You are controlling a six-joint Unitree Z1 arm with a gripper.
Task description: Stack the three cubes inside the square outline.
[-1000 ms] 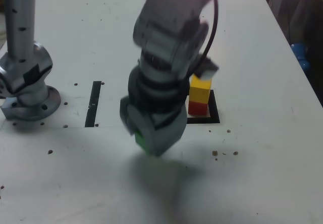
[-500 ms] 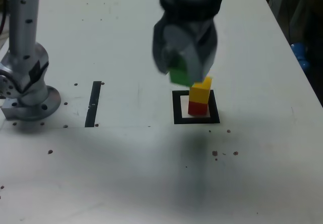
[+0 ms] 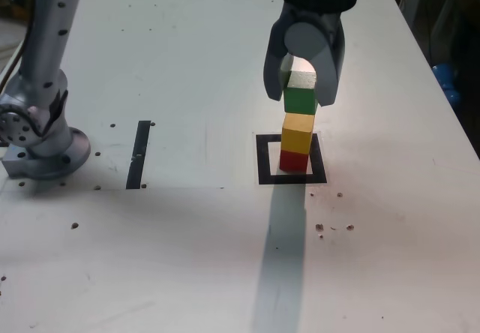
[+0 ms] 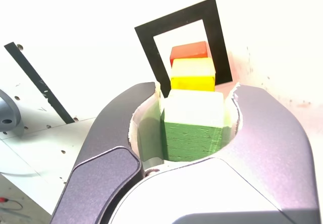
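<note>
White table (image 3: 172, 48), pincer (image 3: 303, 93) around green-topped cube stack (image 3: 298, 133).

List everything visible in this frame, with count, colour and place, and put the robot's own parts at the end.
Green cube: 1, green, top of the stack, between the gripper's fingers.
Yellow cube: 1, yellow, middle of the stack.
Red cube: 1, red, bottom of the stack, inside the square outline.
Square outline: 1, black frame with white centre, on the table.
Black strip: 1, black, thin, toward the exterior view's left of the outline.
Table: 1, white, with small dark specks.
Blue object: 1, blue, beyond the table's edge at the exterior view's right; unclear what it is.
Arm base: 1, grey metal, at the exterior view's left.
Gripper: 1, grey, around the green cube.
</note>
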